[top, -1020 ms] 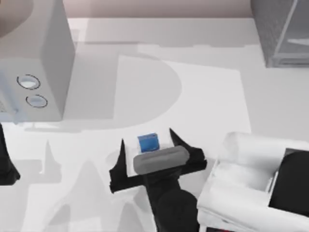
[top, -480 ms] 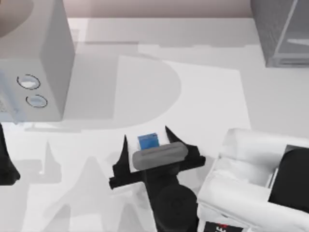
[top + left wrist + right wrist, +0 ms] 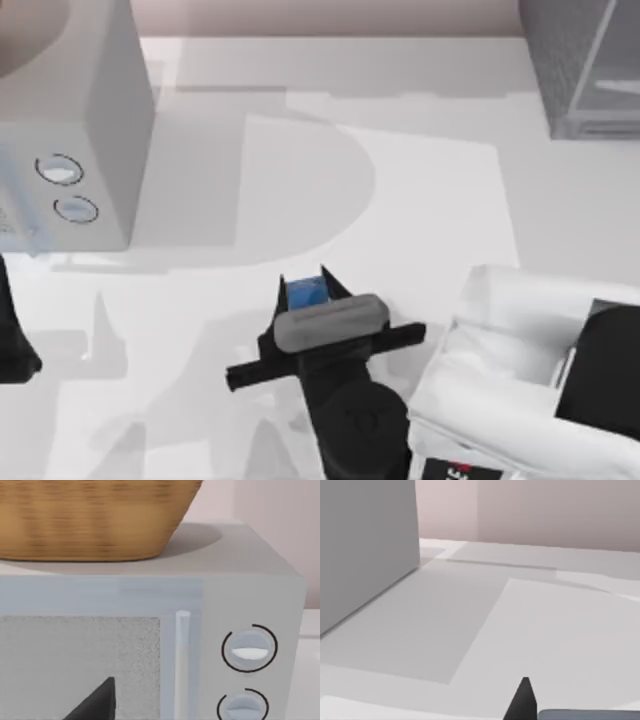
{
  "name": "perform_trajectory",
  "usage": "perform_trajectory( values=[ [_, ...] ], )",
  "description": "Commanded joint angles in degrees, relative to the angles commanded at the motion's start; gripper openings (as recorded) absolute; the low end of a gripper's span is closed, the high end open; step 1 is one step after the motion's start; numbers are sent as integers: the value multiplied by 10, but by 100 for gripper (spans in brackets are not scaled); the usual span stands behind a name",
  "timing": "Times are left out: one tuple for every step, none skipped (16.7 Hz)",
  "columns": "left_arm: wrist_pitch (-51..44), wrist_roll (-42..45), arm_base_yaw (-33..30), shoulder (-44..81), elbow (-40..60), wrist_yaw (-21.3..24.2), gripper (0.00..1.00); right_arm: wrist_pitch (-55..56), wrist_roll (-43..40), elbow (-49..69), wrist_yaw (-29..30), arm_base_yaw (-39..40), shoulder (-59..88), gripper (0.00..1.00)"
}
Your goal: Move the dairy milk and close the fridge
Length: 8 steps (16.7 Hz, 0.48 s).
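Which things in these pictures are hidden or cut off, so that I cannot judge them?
- Dairy milk, top view: the right gripper covers its lower part; the fingers flank it.
- Fridge, top view: cut by the top and right edges, so the door's position is unclear.
- Left gripper, top view: cut by the left edge; parked.
- Basket, left wrist view: top cut off.

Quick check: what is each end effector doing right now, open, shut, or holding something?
Right end effector: shut on the milk carton, near the table's front middle.
Left end effector: parked by the microwave; cannot be told.
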Motion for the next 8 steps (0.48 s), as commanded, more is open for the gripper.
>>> perform_trajectory(
  values=[
    [0, 0, 0, 0, 0, 0, 100, 0, 0, 0, 0, 0, 0, 2],
    [0, 0, 0, 0, 0, 0, 100, 0, 0, 0, 0, 0, 0, 0],
    [0, 0, 0, 0, 0, 0, 100, 0, 0, 0, 0, 0, 0, 0],
    [0, 0, 0, 0, 0, 0, 100, 0, 0, 0, 0, 0, 0, 0],
    [0, 0, 0, 0, 0, 0, 100, 0, 0, 0, 0, 0, 0, 0],
    [0, 0, 0, 0, 0, 0, 100, 0, 0, 0, 0, 0, 0, 0],
    [0, 0, 0, 0, 0, 0, 100, 0, 0, 0, 0, 0, 0, 0],
    [0, 0, 0, 0, 0, 0, 100, 0, 0, 0, 0, 0, 0, 0]
  ],
)
